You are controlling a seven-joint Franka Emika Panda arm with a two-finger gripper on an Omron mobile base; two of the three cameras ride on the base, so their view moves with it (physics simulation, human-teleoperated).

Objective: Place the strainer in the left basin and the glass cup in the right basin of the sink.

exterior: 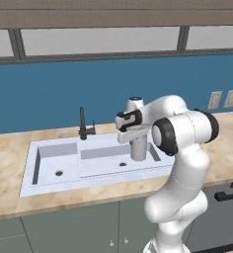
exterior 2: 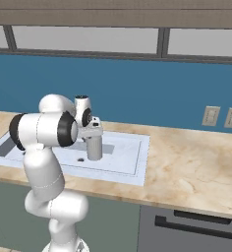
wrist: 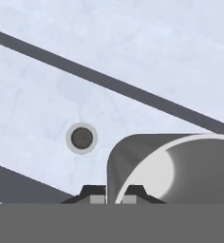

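Note:
Above the right basin (exterior: 108, 163) of the sink (exterior: 64, 190) hangs the glass cup (exterior: 138, 149), upright, with my gripper (exterior: 137, 136) shut on its rim from above. The right base view shows the same grey cup (exterior 2: 94, 147) under the hand, over the wide recess (exterior 2: 119, 153). In the hand view the cup's open mouth (wrist: 180, 166) lies at the lower right, one wall pinched by the gripper (wrist: 113, 193), with the basin's round drain (wrist: 81, 138) below. The left basin (exterior: 49, 160) shows just its small drain. The strainer is out of view.
A slim black faucet (exterior: 83, 126) stands on the sink's back rim, left of the hand. Beige counter (exterior 2: 187, 167) stretches to the right. Wall outlets (exterior: 215, 100) sit on the blue backsplash. A dark appliance front (exterior 2: 196, 224) is below the counter.

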